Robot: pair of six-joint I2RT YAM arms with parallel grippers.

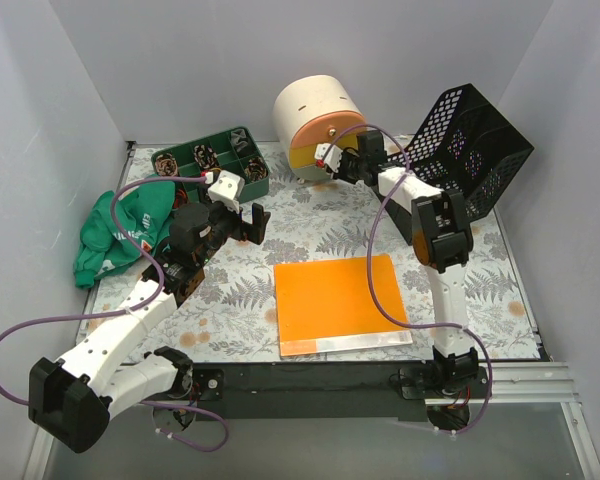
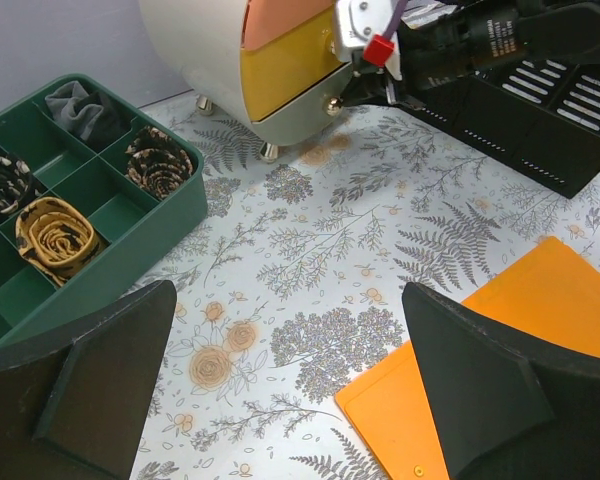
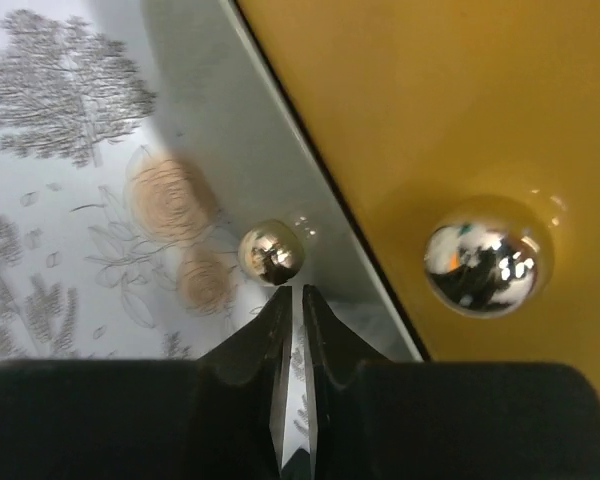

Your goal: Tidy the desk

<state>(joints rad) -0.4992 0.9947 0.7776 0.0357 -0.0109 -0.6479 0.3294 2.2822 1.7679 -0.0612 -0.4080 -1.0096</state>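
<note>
- Right gripper (image 3: 292,300): black fingers pressed almost together, pinching nothing, with a small shiny metal ball (image 3: 271,252) at their 12 o'clock, in front of the round cream drawer cabinet (image 1: 315,110).
- Left gripper (image 2: 285,330): fingers spread wide, empty, above the fern-and-orange-flower printed desk (image 1: 240,290).
- The desk lies flat between grey walls; a flat orange rectangular folder (image 1: 335,300) lies at its 6 o'clock.

desk (image 1: 230,290), pale fern/flower print, blk front edge
</note>
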